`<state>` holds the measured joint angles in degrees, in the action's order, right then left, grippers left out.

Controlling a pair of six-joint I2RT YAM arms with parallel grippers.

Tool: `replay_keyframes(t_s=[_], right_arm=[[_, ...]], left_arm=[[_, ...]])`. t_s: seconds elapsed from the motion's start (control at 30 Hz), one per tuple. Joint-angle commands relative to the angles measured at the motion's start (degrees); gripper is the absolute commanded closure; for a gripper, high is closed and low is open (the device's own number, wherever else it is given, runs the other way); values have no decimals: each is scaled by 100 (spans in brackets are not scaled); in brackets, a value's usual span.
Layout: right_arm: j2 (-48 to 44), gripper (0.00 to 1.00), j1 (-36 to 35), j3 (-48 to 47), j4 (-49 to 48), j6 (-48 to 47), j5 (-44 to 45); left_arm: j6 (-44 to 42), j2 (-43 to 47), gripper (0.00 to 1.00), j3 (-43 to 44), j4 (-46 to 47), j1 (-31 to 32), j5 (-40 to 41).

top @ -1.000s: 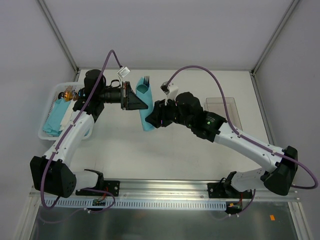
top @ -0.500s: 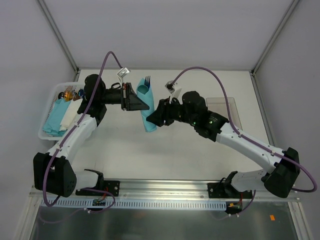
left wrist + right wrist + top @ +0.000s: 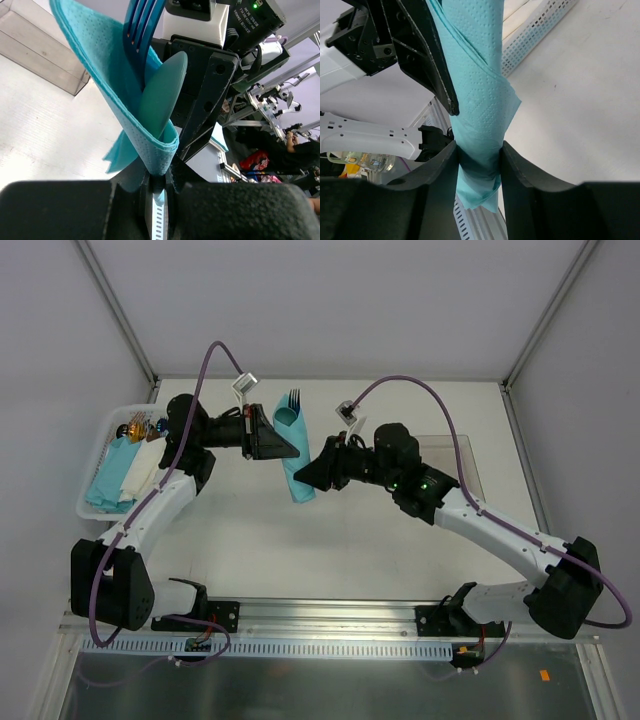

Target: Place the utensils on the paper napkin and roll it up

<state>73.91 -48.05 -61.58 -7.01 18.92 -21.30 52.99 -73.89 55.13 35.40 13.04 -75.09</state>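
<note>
Pinching the paper napkin from both sides, the two arms hold it as a rolled tube over the table, toward 12 o'clock from their bases. The utensils are tucked inside, with fork tines poking out of the far end. The left gripper reaches in from 9 o'clock, fingers squeezed on a folded edge of the roll (its wrist view shows a teal spoon bowl beside the fork). The right gripper comes from 3 o'clock, clamped around the tube's near end. A white basket of napkin bundles sits at 9 o'clock and a clear tray at 3 o'clock.
</note>
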Motion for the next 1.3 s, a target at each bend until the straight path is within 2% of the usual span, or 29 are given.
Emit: replay_keyframes(t_s=[0.0,0.1,0.23,0.4,0.47,0.53,0.77,0.87,0.9,1.0,1.03,1.07,1.13,1.27], right_arm=[[-192,61,50,94,-354,68,-199],[-201,73,59,129,-398,68,-225],[-166,78,86,146,-477,94,-331],[-149,93,165,252,-732,244,-515],[-140,100,182,296,-846,288,-568],[-149,100,200,339,-916,314,-638],[-307,100,252,428,-1189,429,-665],[-360,100,279,401,-1233,481,-717],[-368,100,270,401,-1250,499,-744],[-395,100,270,410,-1417,630,-858],[-395,100,270,428,-1487,657,-902],[-404,100,279,454,-1618,753,-937],[-377,100,270,463,-1690,841,-1016],[-263,100,270,524,-2146,1166,-1183]], left_arm=[[299,41,100,-20,670,-12,-199],[282,76,100,-55,661,-12,-120],[71,146,100,-64,293,-12,12],[-316,278,100,-38,-165,-12,135],[-368,313,97,-29,-269,-12,152],[-395,357,93,-11,-332,-12,179],[-413,507,54,-143,-507,-213,214],[-334,603,44,-301,-429,-328,197],[-333,647,36,-328,-428,-328,162],[-272,656,24,-494,-402,-328,135],[-246,656,6,-556,-359,-328,126],[-141,648,1,-591,-245,-328,126],[35,639,1,-679,-8,-328,152],[1000,551,1,-820,1203,-311,258]])
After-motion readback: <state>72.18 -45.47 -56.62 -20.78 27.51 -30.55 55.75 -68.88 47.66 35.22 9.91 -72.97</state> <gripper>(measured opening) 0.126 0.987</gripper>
